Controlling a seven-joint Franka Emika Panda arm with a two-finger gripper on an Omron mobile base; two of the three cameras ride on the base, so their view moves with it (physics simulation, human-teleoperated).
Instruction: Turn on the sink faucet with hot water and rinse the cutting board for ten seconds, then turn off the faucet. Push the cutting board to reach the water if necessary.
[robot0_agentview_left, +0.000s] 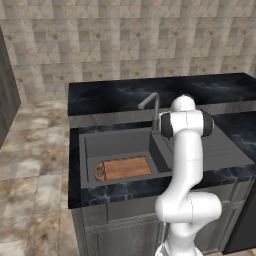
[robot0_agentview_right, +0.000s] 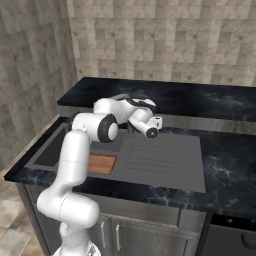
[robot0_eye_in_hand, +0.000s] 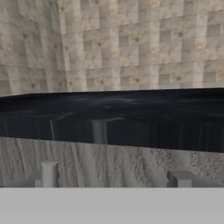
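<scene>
Reddish-brown wood marks the cutting board (robot0_agentview_left: 124, 167), which lies flat on the floor of the sink (robot0_agentview_left: 120, 142), at the basin's front, rounded handle end toward the basin's left wall. Behind the basin's back right corner the sink faucet (robot0_agentview_left: 152, 107) rises from the black marbled tabletop (robot0_agentview_left: 125, 92), its spout bent over the basin toward the left. To the right of the basin runs the ribbed drainboard (robot0_agentview_right: 160, 157). The white arm (robot0_agentview_left: 186, 165) stands in front of the sink and reaches over it, with the hand (robot0_agentview_right: 152, 127) held near the faucet, above the drainboard's back edge. Its fingers are spread. A tiled wall (robot0_agentview_left: 130, 40) stands behind the tabletop.
</scene>
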